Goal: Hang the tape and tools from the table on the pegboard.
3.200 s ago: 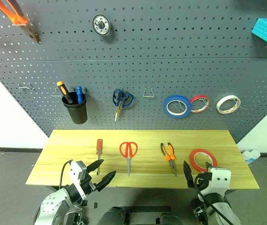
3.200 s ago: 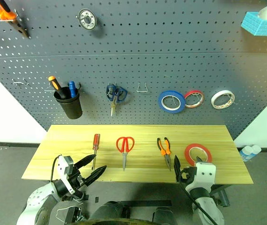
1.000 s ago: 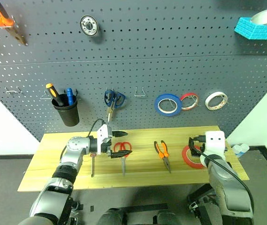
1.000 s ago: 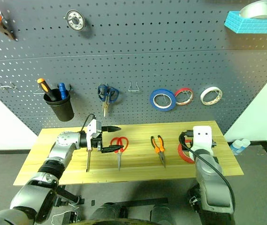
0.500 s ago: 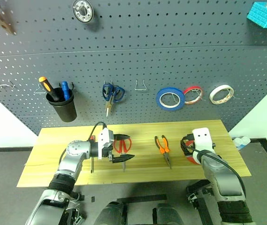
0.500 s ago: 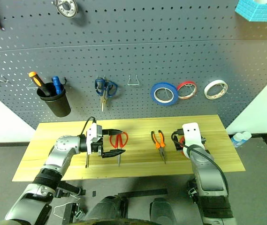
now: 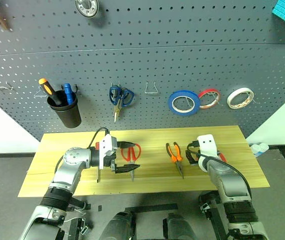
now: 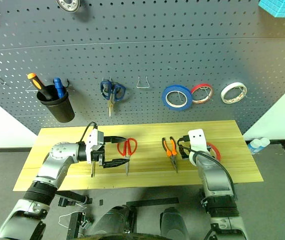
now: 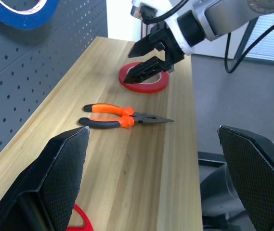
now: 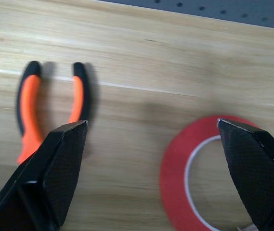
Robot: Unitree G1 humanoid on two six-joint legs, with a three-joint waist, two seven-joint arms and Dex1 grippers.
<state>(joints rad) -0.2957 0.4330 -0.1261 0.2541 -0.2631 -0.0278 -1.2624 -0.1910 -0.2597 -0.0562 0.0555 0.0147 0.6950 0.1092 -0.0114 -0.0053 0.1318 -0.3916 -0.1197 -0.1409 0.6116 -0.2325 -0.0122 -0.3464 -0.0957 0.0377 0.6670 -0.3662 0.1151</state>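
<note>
On the light wood table (image 7: 57,175) lie a slim red-handled screwdriver (image 7: 97,172), red-handled scissors (image 7: 131,154), orange-and-black pliers (image 7: 175,156) and a ring of red tape (image 9: 145,83). My left gripper (image 7: 133,156) is open and points to the right, its fingers spread over the scissors' handles. The screwdriver's handle is partly hidden behind that wrist. My right gripper (image 9: 137,61) is open and tilted down just above the table, at the edge of the red tape nearest the pliers (image 10: 50,103). The dark grey pegboard (image 7: 182,50) rises behind the table.
On the pegboard hang a black cup (image 7: 64,112) with two screwdrivers, blue scissors (image 7: 119,96), a blue roll (image 7: 184,102), a red ring (image 7: 210,97) and a white roll (image 7: 240,97). A bare hook (image 7: 151,90) sits between the scissors and the blue roll.
The head view has tilted down. My right gripper has dipped lower toward the red tape. My left gripper has moved forward over the scissors. Both stay open.
</note>
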